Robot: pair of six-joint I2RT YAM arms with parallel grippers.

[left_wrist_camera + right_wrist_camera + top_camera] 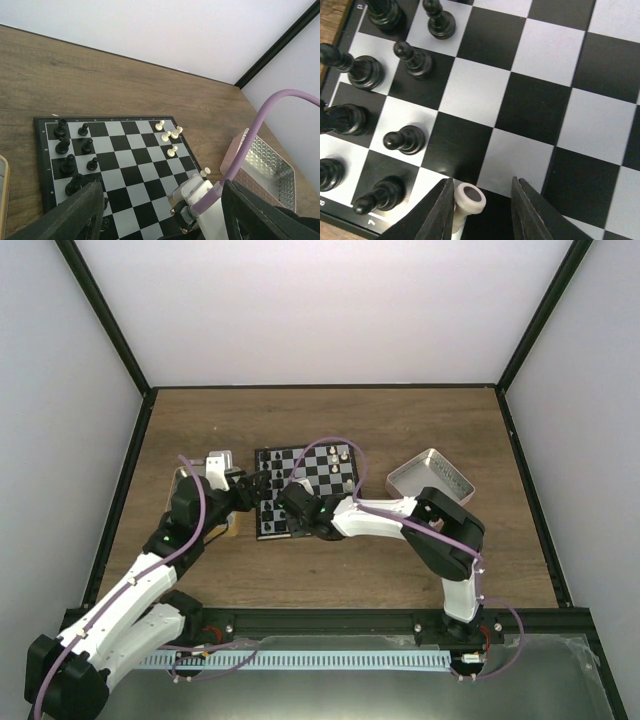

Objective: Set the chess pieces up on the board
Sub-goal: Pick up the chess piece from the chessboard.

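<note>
The board point(318, 483) lies mid-table and fills the right wrist view point(540, 50). Black chess pieces point(62, 146) stand in two columns at its left side point(410, 62). A few white pieces point(170, 135) cluster near its far right edge, and one white piece point(205, 172) stands on the board by its right edge. My right gripper point(482, 210) hovers low over the board's near left part. It is open around a tilted white pawn point(470, 199), which leans on the left finger point(437, 215) with a gap to the other finger. My left gripper point(161, 202) is open over the board's left edge, holding nothing.
A pink tray point(432, 480) with a silvery ribbed inside point(265, 165) sits right of the board. A tan tray's edge point(2, 190) shows left of the board. The right arm's purple cable point(260, 130) arcs across the left wrist view. Black frame rails border the table.
</note>
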